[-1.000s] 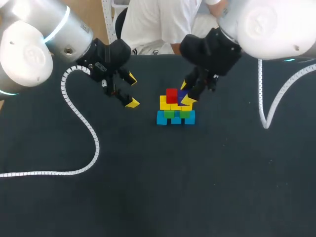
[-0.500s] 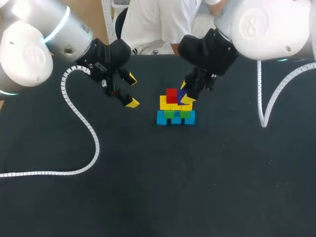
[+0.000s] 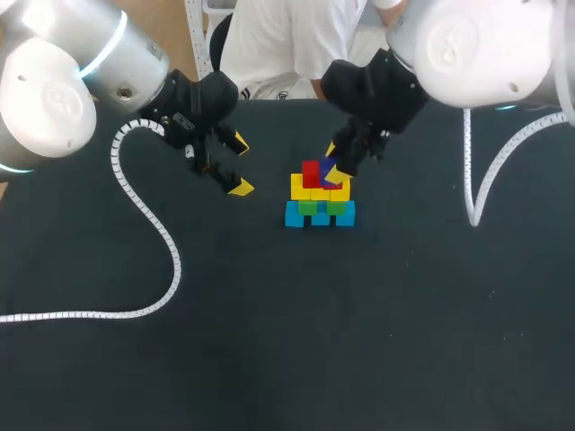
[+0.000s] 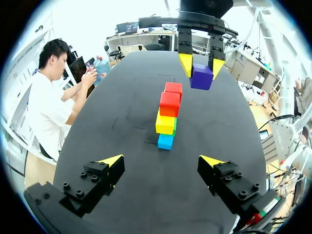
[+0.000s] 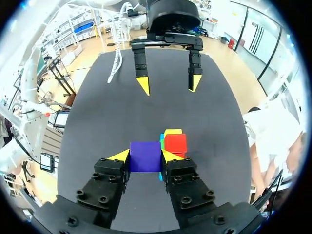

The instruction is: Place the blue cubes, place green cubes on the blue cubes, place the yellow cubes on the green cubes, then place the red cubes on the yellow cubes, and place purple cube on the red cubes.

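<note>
- Your right hand (image 3: pixel 331 162) pinches the purple cube (image 5: pixel 145 156) just above the red cubes (image 4: pixel 170 100), poised to cap them.
- Your left hand (image 3: pixel 240 164) hangs spread to their left, giving room.

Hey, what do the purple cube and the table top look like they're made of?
The purple cube looks like painted wood or hard plastic: flat faces, crisp edges, even matte colour, no give where the right gripper clamps it. The table top seems covered in dark matte cloth or felt: no glare, faint pale specks. Neither is certain.
</note>
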Tool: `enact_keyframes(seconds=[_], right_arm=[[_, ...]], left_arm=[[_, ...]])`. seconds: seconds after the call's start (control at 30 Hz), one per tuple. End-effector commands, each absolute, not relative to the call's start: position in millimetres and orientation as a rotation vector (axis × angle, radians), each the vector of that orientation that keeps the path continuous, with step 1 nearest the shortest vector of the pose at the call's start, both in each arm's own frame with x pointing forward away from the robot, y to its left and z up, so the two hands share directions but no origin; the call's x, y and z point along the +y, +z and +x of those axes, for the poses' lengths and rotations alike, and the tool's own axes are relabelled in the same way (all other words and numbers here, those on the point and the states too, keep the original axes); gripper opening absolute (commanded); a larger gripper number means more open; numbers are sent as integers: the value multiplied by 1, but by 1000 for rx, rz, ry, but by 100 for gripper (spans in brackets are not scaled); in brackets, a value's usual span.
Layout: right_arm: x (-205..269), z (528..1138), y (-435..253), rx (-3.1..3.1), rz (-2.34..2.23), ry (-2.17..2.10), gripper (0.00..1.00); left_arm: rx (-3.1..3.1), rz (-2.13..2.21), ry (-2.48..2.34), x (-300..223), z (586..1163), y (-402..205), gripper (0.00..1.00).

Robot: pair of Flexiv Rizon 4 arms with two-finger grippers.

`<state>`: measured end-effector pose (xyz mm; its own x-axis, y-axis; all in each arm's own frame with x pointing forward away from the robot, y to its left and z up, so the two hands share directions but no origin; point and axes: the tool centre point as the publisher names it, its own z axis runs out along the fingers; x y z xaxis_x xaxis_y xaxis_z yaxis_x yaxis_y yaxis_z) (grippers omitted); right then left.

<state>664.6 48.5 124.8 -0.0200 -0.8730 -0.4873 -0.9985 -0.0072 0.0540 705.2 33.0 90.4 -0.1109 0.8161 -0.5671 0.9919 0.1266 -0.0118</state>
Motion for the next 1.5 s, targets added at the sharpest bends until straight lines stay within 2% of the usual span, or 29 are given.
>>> enact_keyframes(seconds=[0.03, 1.5], right_arm=[[50, 672, 123, 1967, -1951, 566, 0], [56, 695, 111, 1958, -1951, 556, 0]], left_arm=[[1984, 1746, -559, 34, 707, 90, 100], [1984, 1746, -559, 34, 707, 90, 100]])
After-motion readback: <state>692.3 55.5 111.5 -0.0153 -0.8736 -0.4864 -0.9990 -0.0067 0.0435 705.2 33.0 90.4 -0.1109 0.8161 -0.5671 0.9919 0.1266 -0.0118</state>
